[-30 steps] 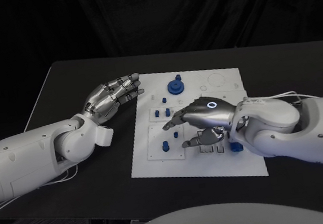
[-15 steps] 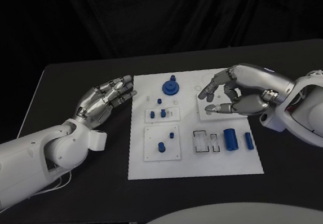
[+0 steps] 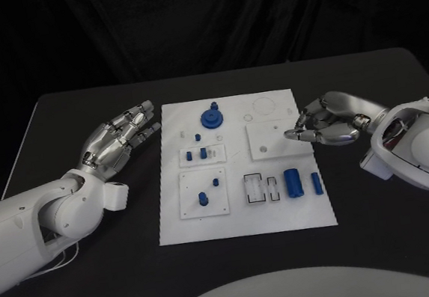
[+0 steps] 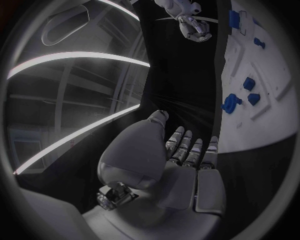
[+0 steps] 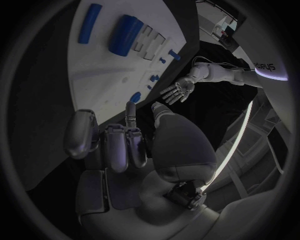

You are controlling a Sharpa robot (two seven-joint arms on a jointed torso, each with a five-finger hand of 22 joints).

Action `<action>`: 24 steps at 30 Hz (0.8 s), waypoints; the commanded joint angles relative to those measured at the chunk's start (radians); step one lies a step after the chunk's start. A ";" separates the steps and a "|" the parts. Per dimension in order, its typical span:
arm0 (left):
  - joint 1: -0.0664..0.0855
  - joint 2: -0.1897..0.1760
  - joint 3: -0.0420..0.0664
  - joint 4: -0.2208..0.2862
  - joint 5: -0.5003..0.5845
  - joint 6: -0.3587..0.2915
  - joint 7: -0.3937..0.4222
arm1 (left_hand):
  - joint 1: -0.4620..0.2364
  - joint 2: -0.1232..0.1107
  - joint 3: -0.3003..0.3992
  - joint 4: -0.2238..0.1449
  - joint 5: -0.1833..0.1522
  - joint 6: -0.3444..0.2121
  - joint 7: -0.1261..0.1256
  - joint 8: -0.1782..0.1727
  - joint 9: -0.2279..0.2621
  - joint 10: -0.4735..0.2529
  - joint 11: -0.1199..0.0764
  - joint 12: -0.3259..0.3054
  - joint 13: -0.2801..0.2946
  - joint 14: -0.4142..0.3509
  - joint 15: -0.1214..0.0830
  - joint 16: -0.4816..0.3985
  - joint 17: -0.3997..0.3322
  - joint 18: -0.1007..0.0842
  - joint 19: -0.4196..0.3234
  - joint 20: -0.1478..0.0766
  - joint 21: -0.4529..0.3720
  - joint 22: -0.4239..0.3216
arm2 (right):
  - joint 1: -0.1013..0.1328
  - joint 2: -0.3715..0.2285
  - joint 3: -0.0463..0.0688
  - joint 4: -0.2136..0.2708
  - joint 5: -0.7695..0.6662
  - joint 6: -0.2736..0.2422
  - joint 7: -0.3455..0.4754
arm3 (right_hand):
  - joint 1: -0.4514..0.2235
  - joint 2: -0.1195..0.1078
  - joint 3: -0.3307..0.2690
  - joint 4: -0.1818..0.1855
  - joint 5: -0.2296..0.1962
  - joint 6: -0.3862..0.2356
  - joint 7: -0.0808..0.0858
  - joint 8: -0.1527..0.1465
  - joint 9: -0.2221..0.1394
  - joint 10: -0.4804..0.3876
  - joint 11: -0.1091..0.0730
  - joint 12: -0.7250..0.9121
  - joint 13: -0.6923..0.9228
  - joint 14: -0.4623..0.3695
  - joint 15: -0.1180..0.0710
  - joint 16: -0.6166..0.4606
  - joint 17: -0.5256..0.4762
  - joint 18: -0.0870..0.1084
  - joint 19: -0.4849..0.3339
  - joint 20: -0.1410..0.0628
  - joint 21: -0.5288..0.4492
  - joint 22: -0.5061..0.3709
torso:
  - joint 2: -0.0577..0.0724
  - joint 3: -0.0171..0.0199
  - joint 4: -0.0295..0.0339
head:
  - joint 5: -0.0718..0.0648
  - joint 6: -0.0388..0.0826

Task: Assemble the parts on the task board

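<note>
task board (image 3: 249,219), a white plate lying flat in the middle of the black table (image 3: 69,121), long side running away from the robot. blue parts on it: a round knobbed piece (image 3: 211,117) near the far edge, small pegs (image 3: 201,153) in a raised square below it, two more pegs (image 3: 209,192) in a second square nearer the robot, and two cylinders, one thick (image 3: 293,180) and one thin (image 3: 317,184), lying side by side next to a slotted frame (image 3: 260,187). left hand (image 3: 117,142) hovers just off the board's left edge, fingers extended and spread, holding nothing (palm turned toward the board). right hand (image 3: 327,120) sits at the board's right edge, fingers curled inward with nothing visible between them, beside a plain white square (image 3: 270,139).
</note>
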 commanded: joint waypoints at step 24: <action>-0.001 -0.009 0.001 0.011 -0.053 -0.028 0.101 | 0.019 0.013 -0.002 0.013 0.004 -0.046 -0.038 -0.012 -0.006 -0.025 -0.014 -0.027 -0.003 -0.012 0.014 -0.012 -0.002 0.016 -0.005 0.011 -0.002 -0.001 | -0.082 0.015 0.000 0.113 -0.450 0.182 -0.412 | -0.167 -0.082 0.018 0.006 -0.051 0.033 -0.059 0.161 0.177 0.113 -0.053 0.003 0.264 0.103 -0.050 0.079 0.268 -0.056 0.092 -0.047 0.255 0.235 | 0.002 0.0000 0.0015 | -0.084 0.000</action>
